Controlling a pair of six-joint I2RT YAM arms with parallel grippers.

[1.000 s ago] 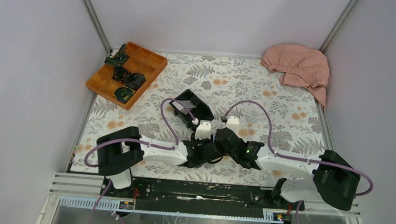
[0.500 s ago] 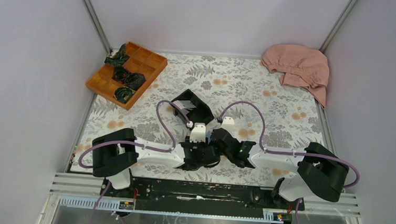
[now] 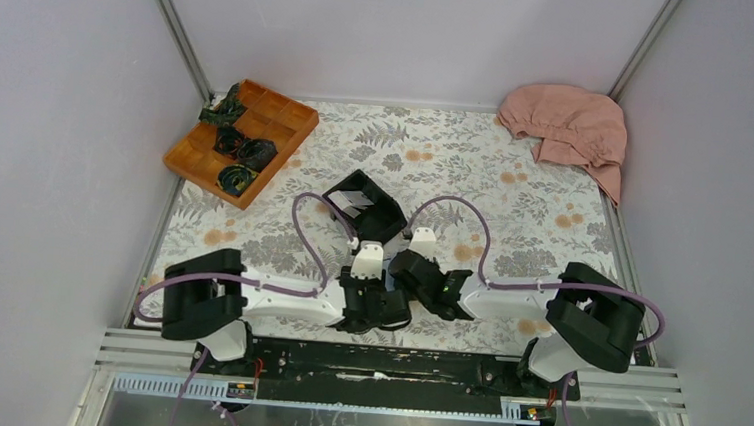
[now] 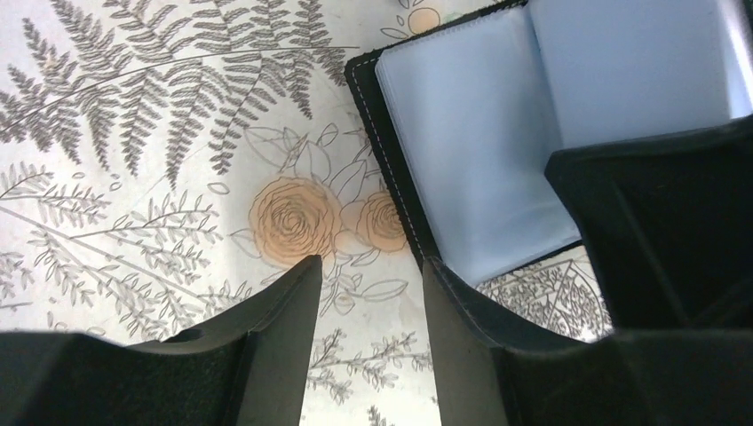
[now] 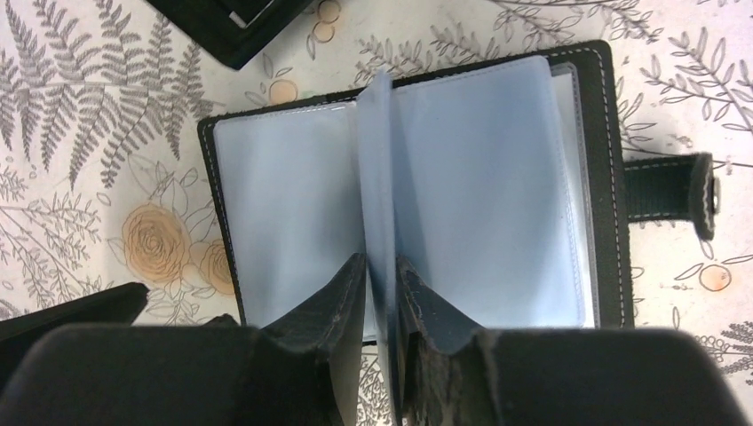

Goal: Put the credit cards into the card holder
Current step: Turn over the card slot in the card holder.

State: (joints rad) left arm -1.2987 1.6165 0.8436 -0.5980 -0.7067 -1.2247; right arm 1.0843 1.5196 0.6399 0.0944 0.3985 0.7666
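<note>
The card holder [image 5: 462, 177] lies open on the floral cloth, blue-grey pockets up, clasp tab [image 5: 672, 189] at the right. My right gripper [image 5: 380, 266] is shut on the upright middle pocket leaf [image 5: 376, 169]. My left gripper [image 4: 368, 280] is open and empty above bare cloth, just left of the holder's left edge [image 4: 479, 151]. In the top view both grippers, left [image 3: 375, 295] and right [image 3: 411, 273], meet at the near centre and hide the holder. A white credit card [image 3: 353, 204] lies inside the black box [image 3: 385, 217].
The black box stands just beyond the grippers; its corner shows in the right wrist view [image 5: 233, 34]. A wooden compartment tray [image 3: 242, 139] with dark bundles is at the far left. A pink cloth [image 3: 569, 128] lies in the far right corner.
Both arms have drawn back toward the near edge and slightly left, with the right gripper staying beside the left. The black box and its card now show more fully.
</note>
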